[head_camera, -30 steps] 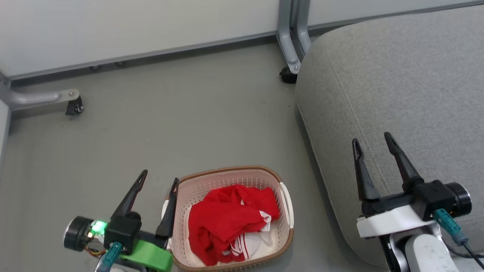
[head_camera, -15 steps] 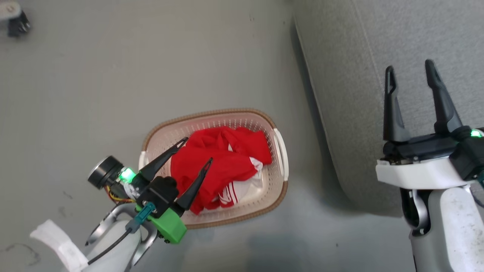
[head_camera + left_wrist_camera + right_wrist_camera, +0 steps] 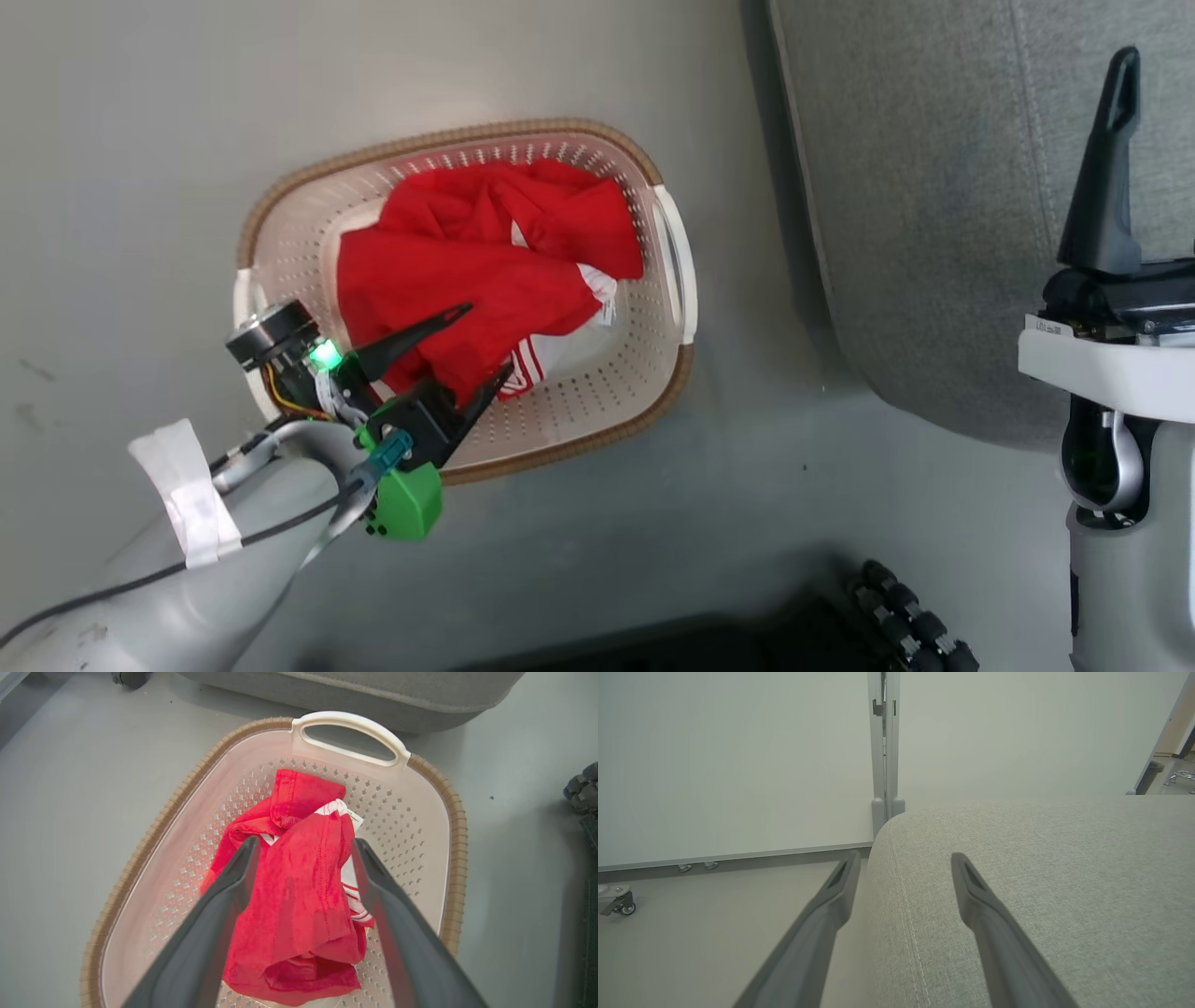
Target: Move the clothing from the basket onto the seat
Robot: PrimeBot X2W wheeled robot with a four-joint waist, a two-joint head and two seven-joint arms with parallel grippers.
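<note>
Both grippers have fingers spread. The left gripper hovers over the clothing, bunched in the basket. The right gripper hangs above the seat's edge nearest the basket.

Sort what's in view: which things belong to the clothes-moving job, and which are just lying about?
Job in hand:
clothing, lying in the basket
basket
seat
left gripper, open over the clothing

Just about:
grey floor
partition post
caster wheel
black ribbed part at the head view's bottom edge
</note>
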